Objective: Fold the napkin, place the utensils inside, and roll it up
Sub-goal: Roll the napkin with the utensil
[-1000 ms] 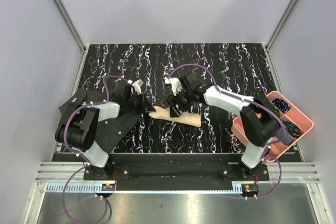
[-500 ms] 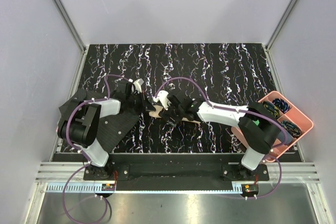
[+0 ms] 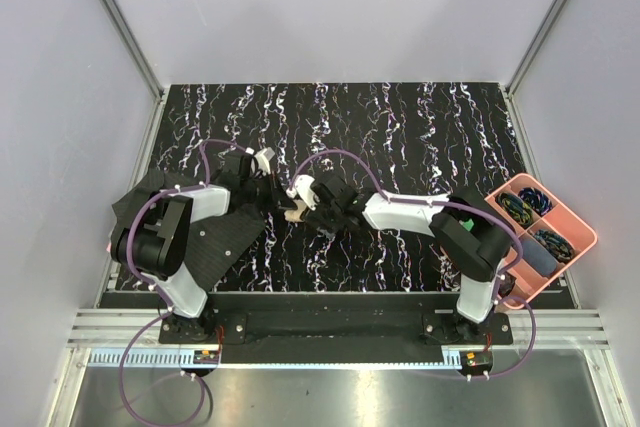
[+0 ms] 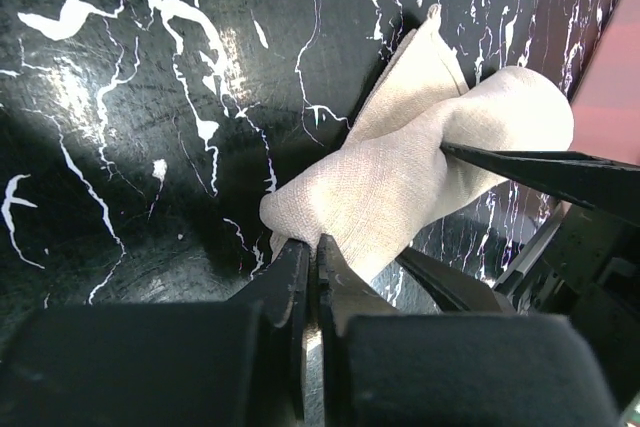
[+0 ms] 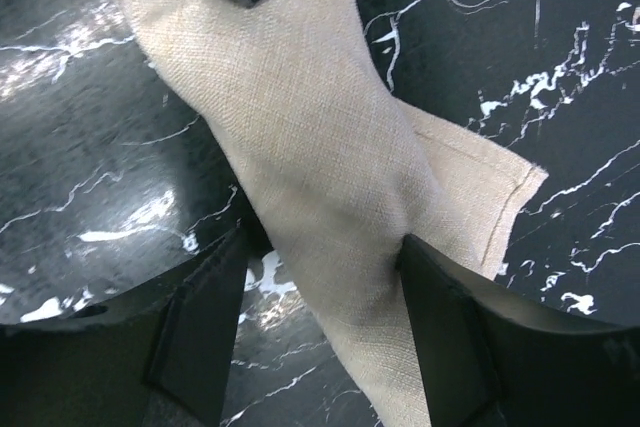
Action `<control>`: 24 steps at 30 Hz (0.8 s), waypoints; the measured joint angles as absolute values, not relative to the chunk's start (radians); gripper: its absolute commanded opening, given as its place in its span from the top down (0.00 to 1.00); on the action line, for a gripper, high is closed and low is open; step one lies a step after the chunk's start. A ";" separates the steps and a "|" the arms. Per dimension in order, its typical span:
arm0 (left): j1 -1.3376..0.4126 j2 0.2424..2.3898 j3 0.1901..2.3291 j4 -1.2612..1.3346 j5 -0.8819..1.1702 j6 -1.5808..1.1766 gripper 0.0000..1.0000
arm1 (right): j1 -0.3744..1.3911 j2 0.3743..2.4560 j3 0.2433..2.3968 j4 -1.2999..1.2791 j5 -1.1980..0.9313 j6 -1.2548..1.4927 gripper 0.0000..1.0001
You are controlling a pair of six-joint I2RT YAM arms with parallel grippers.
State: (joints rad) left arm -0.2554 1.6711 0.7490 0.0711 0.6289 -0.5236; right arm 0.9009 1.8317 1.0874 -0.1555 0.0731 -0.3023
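Observation:
The napkin (image 4: pixel 400 177) is a beige roll lying on the black marbled table. From above only a small part of the napkin (image 3: pixel 292 213) shows between the two grippers. My left gripper (image 4: pixel 312 247) is shut on the roll's near end; seen from above, the left gripper (image 3: pixel 272 195) sits just left of the cloth. My right gripper (image 5: pixel 325 247) stands open astride the napkin (image 5: pixel 310 127), its right finger (image 5: pixel 440 317) pressing the cloth, and from above the right gripper (image 3: pixel 308 205) is just right of the left one. The utensils are hidden.
A black dotted mat (image 3: pixel 215 237) lies under the left arm at the table's left. A pink tray (image 3: pixel 590 237) with small coloured items stands at the right edge. The right arm stretches across the table's middle.
My right gripper has slid left along the napkin, close up to the left gripper. Less of the cloth shows from above. The left gripper has stayed shut in place.

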 measured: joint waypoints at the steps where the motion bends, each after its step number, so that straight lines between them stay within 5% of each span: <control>1: -0.255 1.671 0.752 0.068 0.628 -0.522 0.75 | 0.900 1.838 1.092 -0.154 0.078 -0.303 0.37; 4: -0.255 1.671 0.766 0.060 0.625 -0.516 0.50 | 0.888 1.861 1.114 -0.162 0.084 -0.303 0.50; 8: -0.253 1.665 0.786 0.046 0.600 -0.510 0.38 | 0.857 1.889 1.155 -0.186 0.061 -0.300 0.59; 24: -0.237 1.492 0.662 0.117 0.543 -0.495 0.35 | 0.725 1.959 1.317 -0.436 -0.347 -0.238 0.64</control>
State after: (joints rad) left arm -0.2375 1.4921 0.6624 0.1165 0.5434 -0.4946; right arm 0.7250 1.9594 1.3174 -0.4358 -0.3466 -0.2379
